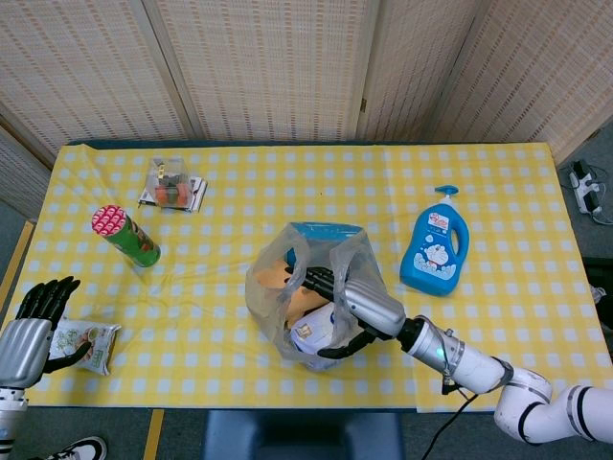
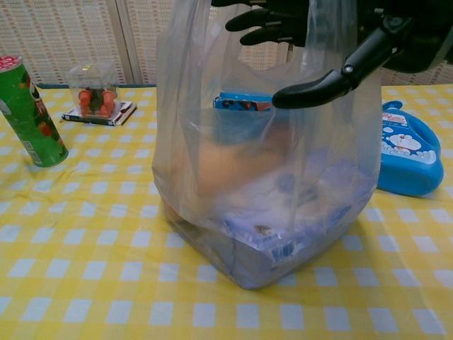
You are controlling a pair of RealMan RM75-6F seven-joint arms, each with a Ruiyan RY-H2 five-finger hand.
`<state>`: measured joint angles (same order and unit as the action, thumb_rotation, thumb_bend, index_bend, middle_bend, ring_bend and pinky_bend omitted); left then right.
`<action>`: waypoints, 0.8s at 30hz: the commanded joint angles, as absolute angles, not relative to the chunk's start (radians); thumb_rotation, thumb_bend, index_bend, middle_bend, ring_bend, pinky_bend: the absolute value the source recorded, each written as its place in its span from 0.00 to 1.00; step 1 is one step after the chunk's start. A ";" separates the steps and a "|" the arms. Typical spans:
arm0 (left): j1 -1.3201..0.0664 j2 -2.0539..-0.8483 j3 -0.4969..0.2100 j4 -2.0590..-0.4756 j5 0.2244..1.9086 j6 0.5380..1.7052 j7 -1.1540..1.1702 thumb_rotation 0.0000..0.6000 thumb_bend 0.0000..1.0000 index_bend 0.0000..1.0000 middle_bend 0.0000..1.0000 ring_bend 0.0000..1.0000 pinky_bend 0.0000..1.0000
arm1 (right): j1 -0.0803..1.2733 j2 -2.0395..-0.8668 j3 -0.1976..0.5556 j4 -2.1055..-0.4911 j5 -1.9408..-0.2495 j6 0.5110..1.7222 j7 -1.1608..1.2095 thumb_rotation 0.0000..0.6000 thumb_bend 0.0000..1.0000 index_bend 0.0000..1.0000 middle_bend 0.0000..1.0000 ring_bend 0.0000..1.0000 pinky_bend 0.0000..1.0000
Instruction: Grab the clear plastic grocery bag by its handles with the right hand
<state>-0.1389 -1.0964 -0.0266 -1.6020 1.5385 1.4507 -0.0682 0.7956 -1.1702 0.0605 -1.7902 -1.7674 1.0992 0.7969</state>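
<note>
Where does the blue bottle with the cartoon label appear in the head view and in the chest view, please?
Head view: the blue bottle lies on the yellow checked cloth, right of centre, its pump cap pointing to the far wall.
Chest view: the same bottle is at the right edge, partly hidden behind the clear plastic bag.
Shared landmark: the clear plastic bag, just to the bottle's left in both views.
</note>
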 commanded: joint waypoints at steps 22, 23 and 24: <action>-0.134 -1.083 -0.028 -1.589 1.543 1.464 -0.125 1.00 0.25 0.00 0.09 0.06 0.00 | 0.879 -1.282 0.131 -1.762 -1.668 1.050 0.886 1.00 0.19 0.00 0.00 0.00 0.00; -0.133 -1.082 -0.027 -1.590 1.544 1.466 -0.127 1.00 0.25 0.00 0.09 0.06 0.00 | 0.881 -1.285 0.133 -1.761 -1.668 1.053 0.889 1.00 0.19 0.00 0.00 0.00 0.00; -0.132 -1.081 -0.026 -1.590 1.546 1.468 -0.129 1.00 0.25 0.00 0.08 0.06 0.00 | 0.883 -1.289 0.135 -1.761 -1.667 1.054 0.891 1.00 0.19 0.00 0.00 0.00 0.00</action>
